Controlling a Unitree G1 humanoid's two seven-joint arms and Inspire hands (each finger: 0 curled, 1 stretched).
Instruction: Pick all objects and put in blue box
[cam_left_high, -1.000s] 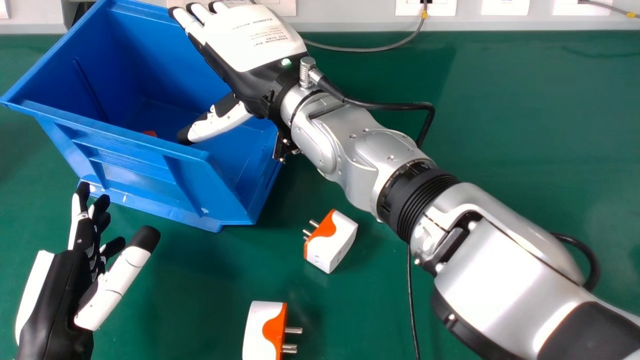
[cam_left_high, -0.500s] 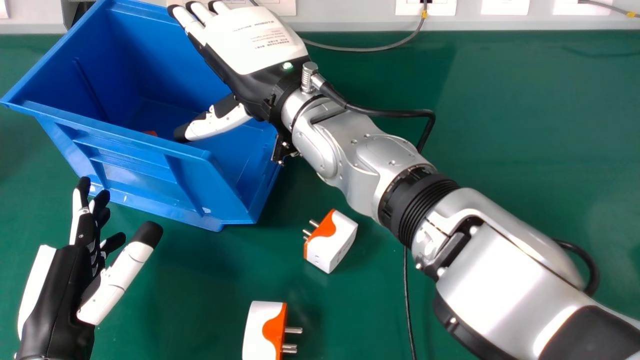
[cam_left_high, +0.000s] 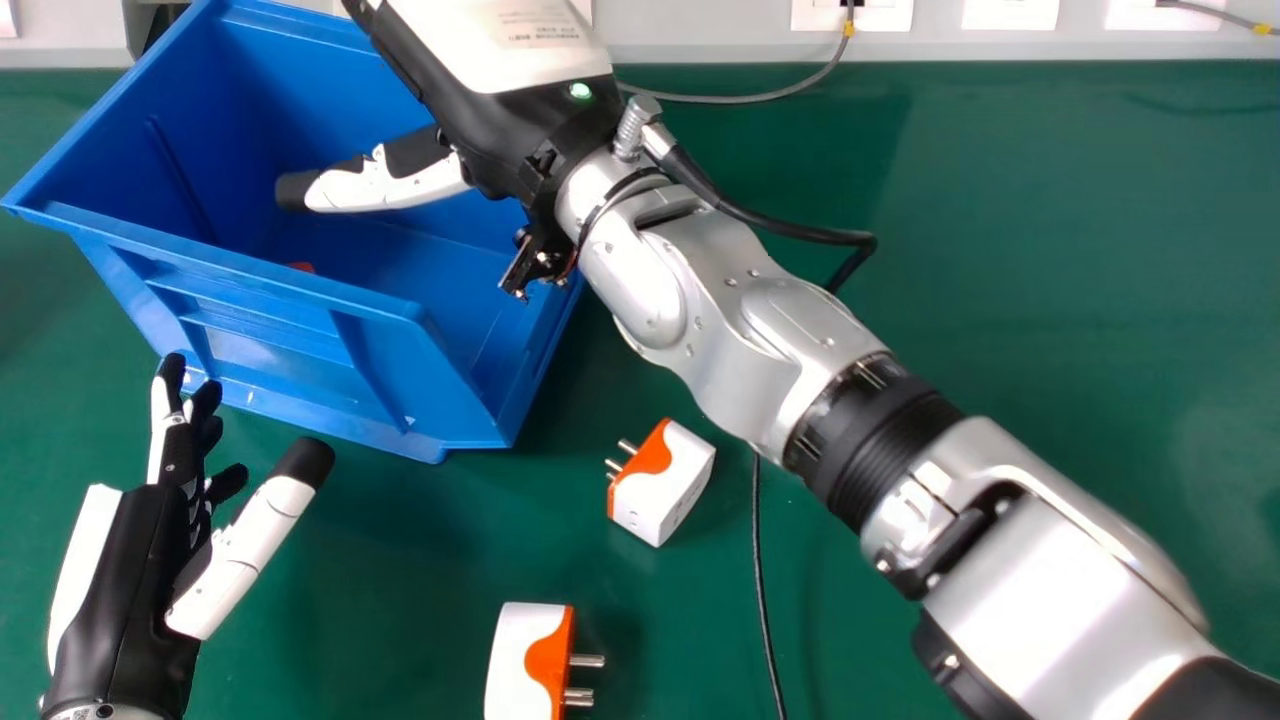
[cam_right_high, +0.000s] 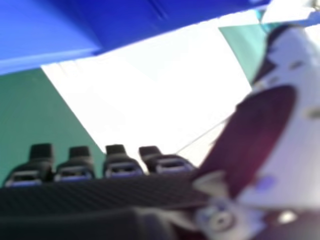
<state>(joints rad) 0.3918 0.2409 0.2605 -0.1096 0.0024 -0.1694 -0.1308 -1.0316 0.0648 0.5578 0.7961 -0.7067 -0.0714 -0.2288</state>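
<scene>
While the left hand (cam_left_high: 125, 600) hangs over the table near the lower left of the head view, its fingers are extended and loosely spread, with the thumb out to the side and nothing held. Beyond it, the open-topped blue plastic box (cam_left_high: 270, 345) stands at an angle on the green table (cam_left_high: 1000, 250). Inside, low down behind the near wall, a small orange piece (cam_left_high: 301, 268) shows; the rim hides the rest, so its shape cannot be told.

To the right of that piece, the black and white right hand (cam_left_high: 500, 115) is above the box, its straight thumb (cam_left_high: 390, 188) reaching across the opening. The top edge of the head view cuts off its fingers, but the right hand view shows their tips (cam_right_high: 75, 162) straight, in a row apart from the thumb, gripping nothing. A white glare in that view hides what lies beyond them.

Outside the box, two white and orange plastic plug adapters are on the table. The nearer one (cam_left_high: 515, 660) has its metal pins pointing right and is cut off by the bottom edge. Farther right, the other adapter (cam_left_high: 670, 490) lies tilted, pins toward the box, its whole body in sight. Beside it, a thin black cable (cam_left_high: 763, 600) runs from under the silver right forearm (cam_left_high: 740, 350) to the bottom edge.
</scene>
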